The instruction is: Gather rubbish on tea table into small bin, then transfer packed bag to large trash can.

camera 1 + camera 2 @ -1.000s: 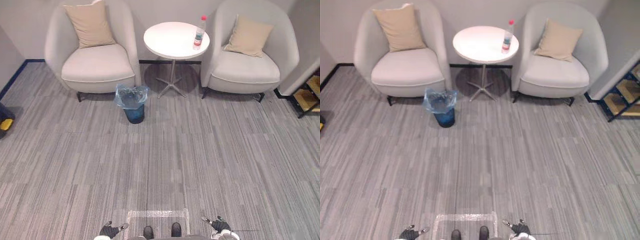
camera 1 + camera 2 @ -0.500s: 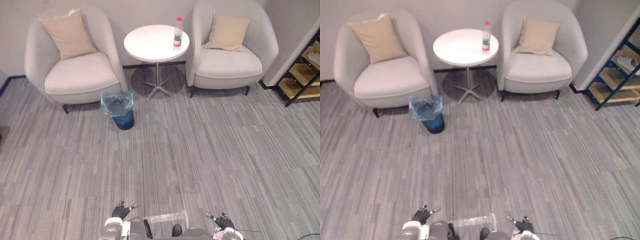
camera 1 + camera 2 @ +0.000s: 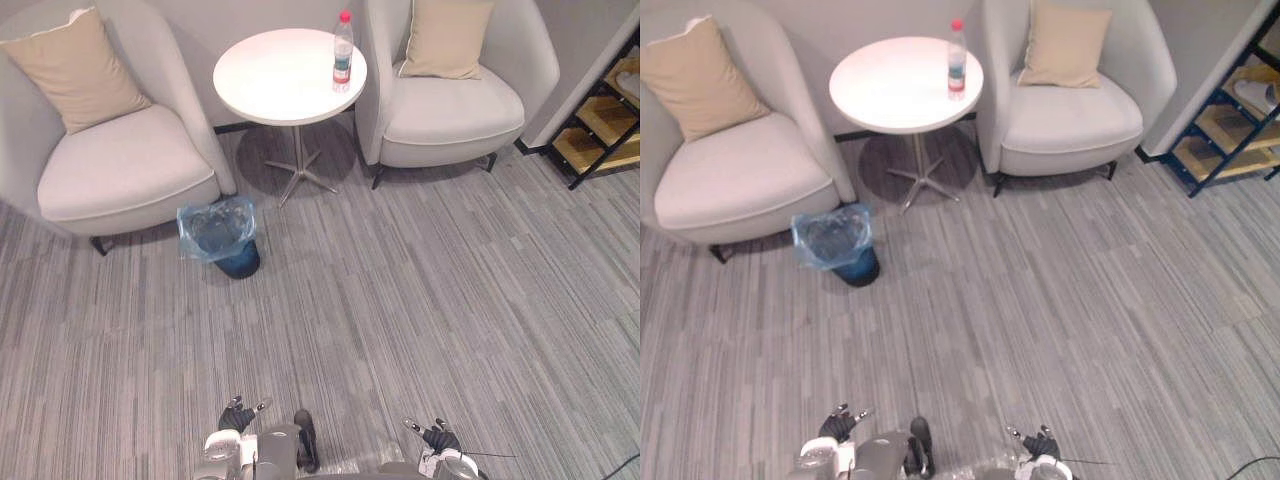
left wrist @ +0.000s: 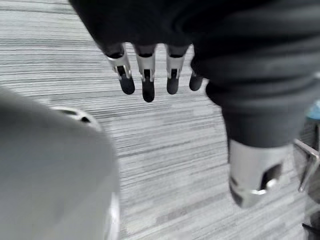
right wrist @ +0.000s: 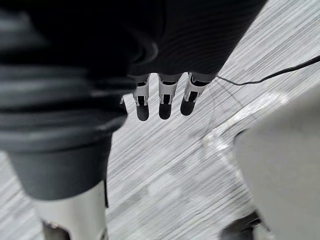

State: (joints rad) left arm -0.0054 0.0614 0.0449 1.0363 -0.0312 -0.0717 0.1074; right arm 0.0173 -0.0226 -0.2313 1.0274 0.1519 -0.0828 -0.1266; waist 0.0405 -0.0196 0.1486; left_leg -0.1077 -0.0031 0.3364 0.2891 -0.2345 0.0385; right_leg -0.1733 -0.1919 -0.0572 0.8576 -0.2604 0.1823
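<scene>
A clear plastic bottle with a red cap (image 3: 342, 51) stands upright near the right rim of the round white tea table (image 3: 270, 80). On the floor left of the table's foot sits a small dark bin lined with a blue bag (image 3: 218, 233). My left hand (image 3: 238, 415) and right hand (image 3: 436, 437) hang low at the bottom of the eye views, far from the table. In both wrist views the fingers (image 4: 145, 70) (image 5: 162, 95) point straight down over bare carpet, holding nothing.
Two pale armchairs flank the table, each with a tan cushion (image 3: 72, 70) (image 3: 445, 38). A dark-framed shelf with wooden boards (image 3: 600, 130) stands at the far right. Grey striped carpet lies between me and the table.
The whole view has shifted: the table, chairs and bin appear larger and closer, and the view has turned a little to the right. Both hands stay low and empty.
</scene>
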